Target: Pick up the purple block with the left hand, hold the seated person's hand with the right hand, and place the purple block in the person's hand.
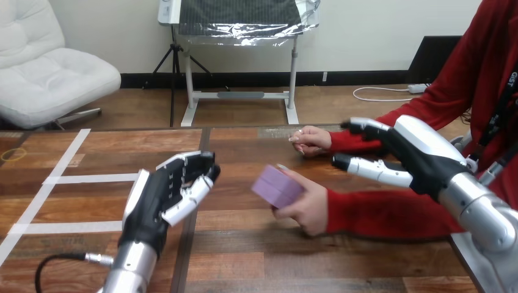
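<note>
The purple block [278, 186] lies in the person's near hand [308, 204], which holds it just above the table at the middle. My left hand [168, 192] hovers to the block's left, apart from it, with its fingers relaxed and nothing in them. My right hand [400, 155] is raised at the right, over the person's red sleeve, with fingers extended and touching nothing that I can see. The person's far hand [310, 140] rests on the table behind the block.
The wooden table [244, 256] has white tape lines [67, 178] on its left part. The person's red-sleeved arms cross the right side of the table.
</note>
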You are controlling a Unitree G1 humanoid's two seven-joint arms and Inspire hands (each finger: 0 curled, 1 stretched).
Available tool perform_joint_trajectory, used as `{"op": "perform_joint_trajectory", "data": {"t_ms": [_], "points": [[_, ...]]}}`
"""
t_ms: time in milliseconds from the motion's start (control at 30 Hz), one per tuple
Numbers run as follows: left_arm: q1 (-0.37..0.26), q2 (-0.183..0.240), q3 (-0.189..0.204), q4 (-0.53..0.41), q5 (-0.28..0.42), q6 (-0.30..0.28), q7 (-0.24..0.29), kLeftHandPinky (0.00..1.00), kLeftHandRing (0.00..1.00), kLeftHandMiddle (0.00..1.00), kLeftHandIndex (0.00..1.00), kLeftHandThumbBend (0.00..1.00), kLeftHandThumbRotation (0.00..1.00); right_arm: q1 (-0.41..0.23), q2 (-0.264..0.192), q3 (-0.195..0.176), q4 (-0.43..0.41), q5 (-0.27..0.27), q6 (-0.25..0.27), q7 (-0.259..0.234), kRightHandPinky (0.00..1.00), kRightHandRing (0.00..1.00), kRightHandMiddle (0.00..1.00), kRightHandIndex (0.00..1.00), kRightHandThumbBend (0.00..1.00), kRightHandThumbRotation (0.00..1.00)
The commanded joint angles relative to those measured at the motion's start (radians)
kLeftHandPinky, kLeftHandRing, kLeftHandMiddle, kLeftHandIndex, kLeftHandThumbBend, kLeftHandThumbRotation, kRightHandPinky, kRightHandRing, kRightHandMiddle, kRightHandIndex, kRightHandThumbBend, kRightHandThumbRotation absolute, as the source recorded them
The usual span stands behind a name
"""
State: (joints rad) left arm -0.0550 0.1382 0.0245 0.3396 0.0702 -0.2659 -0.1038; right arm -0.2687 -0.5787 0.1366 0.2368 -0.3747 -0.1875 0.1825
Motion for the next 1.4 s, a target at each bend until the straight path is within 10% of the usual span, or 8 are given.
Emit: {"op": "perform_joint_trajectory", "data": {"t_ms": [0,633,1367], "points": [[-0.024,0.001,0.002,-0.077,-0.019,-0.051,-0.004,0.67,0.72,0.72,0.67,0.40,0.46,0.015,0.057,-0.047,-0.093,0.052,-0.055,-0.053,0.72,0.87,0.89,0.90,0.80,1.00],[-0.002,-0.002,0.002,-0.198,-0.071,-0.063,-0.035,0.56,0.65,0.69,0.64,0.34,0.47,0.187,0.230,-0.089,-0.201,0.251,-0.245,-0.128,0.73,0.83,0.85,0.87,0.81,1.00],[-0.008,-0.058,0.005,-0.211,-0.032,-0.217,0.057,0.43,0.56,0.61,0.54,0.24,0.44,0.370,0.373,-0.051,-0.294,0.461,-0.324,-0.041,0.75,0.80,0.81,0.83,0.87,1.00]]}}
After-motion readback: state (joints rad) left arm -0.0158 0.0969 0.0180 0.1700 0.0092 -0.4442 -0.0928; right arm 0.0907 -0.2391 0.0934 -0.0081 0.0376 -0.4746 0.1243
